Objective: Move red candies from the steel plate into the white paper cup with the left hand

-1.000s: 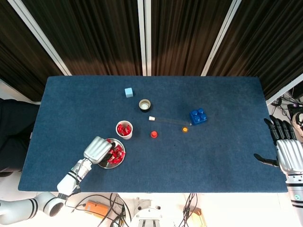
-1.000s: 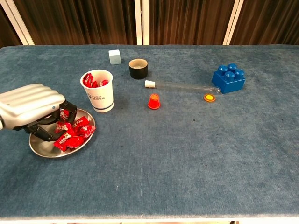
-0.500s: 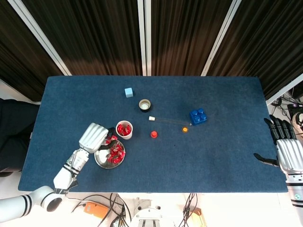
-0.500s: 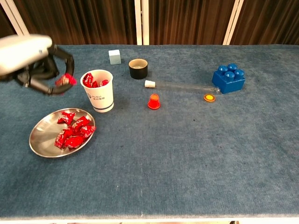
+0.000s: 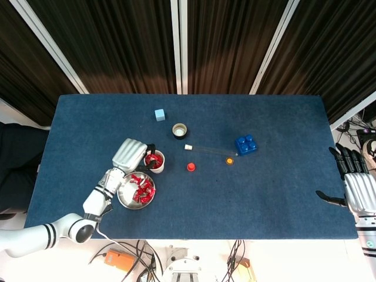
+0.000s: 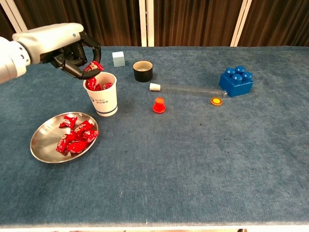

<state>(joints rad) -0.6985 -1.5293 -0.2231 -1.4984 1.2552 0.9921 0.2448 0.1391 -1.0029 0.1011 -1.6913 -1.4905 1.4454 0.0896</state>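
left hand (image 6: 67, 50): silver shell, black fingers, over the rim of the white paper cup (image 6: 101, 94) – pinches one red candy (image 6: 94, 66) in crinkly foil just above the cup mouth; head view shows the hand (image 5: 132, 155) just beside the cup (image 5: 155, 161)
right hand (image 5: 355, 188): off the table's right edge, near the front-right corner, fingers apart and straight, holding nothing; not seen in chest view
white paper cup: tapered, upright, small printed mark on the side, left half of the table, already has several red wrapped candies (image 6: 97, 86) inside
steel plate (image 6: 41, 150): round, shallow, shiny metal, near the front-left part of the table, just in front of the cup, apart from it; head view plate (image 5: 124, 201)
candies on plate (image 6: 75, 135): a loose pile of red crinkly wrappers on the plate's right half – left half bare metal
table (image 6: 193, 169): covered in dark blue felt-like cloth, rectangular
pale blue cube (image 6: 119, 59): small, matte, toward the back edge, left of centre
black cup (image 6: 143, 71): short, round, light inside, right of the cube
clear tube (image 6: 188, 89): long, thin, lying flat mid-table, white cap at its left end, right end reaches the blue brick
red cap (image 6: 159, 105): small plastic cone shape, in front of the tube's capped end
orange disc (image 6: 217, 101): small, flat, just in front of the tube's right end
blue brick (image 6: 236, 81): chunky plastic block with round studs, right half of the table
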